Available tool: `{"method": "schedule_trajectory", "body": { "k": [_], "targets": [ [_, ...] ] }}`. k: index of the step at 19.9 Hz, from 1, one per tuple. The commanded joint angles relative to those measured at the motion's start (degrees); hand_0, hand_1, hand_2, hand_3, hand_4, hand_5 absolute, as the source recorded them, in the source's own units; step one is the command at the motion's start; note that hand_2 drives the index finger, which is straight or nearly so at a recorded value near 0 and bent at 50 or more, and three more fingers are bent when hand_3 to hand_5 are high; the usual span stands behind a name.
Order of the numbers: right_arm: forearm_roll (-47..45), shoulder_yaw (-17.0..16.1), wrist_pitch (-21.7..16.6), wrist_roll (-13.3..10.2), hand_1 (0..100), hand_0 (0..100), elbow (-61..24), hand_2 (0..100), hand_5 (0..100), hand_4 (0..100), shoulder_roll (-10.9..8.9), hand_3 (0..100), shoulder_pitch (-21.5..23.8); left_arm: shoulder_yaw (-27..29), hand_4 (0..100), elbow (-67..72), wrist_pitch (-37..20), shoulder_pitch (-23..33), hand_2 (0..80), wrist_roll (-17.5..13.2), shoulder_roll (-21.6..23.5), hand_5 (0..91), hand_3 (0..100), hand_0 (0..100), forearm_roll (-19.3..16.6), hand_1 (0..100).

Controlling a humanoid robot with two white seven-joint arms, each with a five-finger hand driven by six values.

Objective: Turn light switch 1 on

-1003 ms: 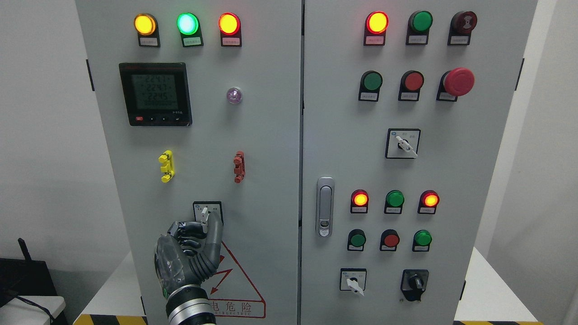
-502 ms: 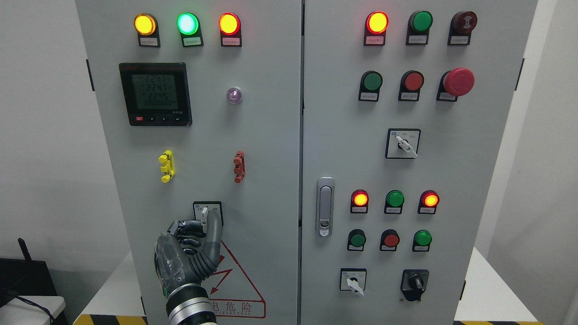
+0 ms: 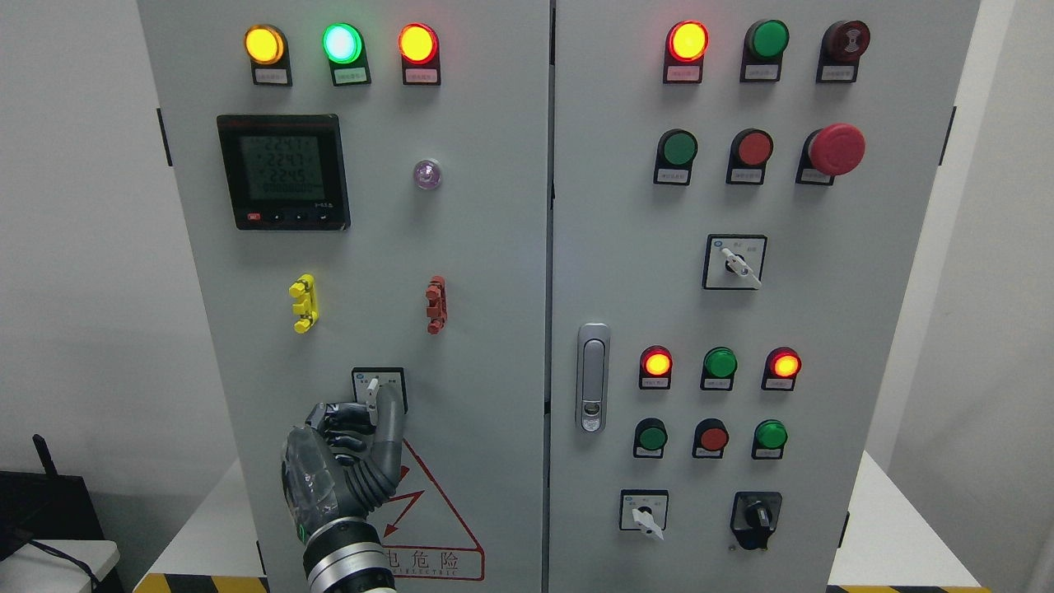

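Pinching the small white lever of the square black-framed rotary switch [image 3: 378, 389] low on the grey cabinet's left door [image 3: 486, 247], the dark left hand [image 3: 350, 453] has barely shifted in 1 second; the lever stays upright, so switch 1 seems unturned.

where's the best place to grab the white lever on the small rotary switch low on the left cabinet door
Pinch the white lever across its flat sides near the free lower end, coming from below and in front. It is a narrow blade standing out from the black-framed rotary switch and pointing down. The left robot hand sits just under it, fingers at the lever.
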Motion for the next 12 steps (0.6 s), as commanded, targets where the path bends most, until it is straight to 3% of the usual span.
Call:
{"method": "schedule_trajectory", "body": {
  "k": [1, 12],
  "targets": [
    [-1.0, 0.0, 0.0, -0.1, 39, 12, 0.0, 0, 0, 0, 0.00, 0, 0.0, 0.0, 76, 0.2, 0.0, -0.2, 56.8, 0.0, 0.0, 64.9, 72, 26, 0.0, 43],
    [-1.0, 0.0, 0.0, 0.0, 39, 12, -0.1, 0, 0, 0, 0.00, 0, 0.0, -0.1, 76, 0.2, 0.0, -0.2, 57.7, -0.1, 0.1, 65.1, 72, 33, 0.1, 40]
  ]
}}
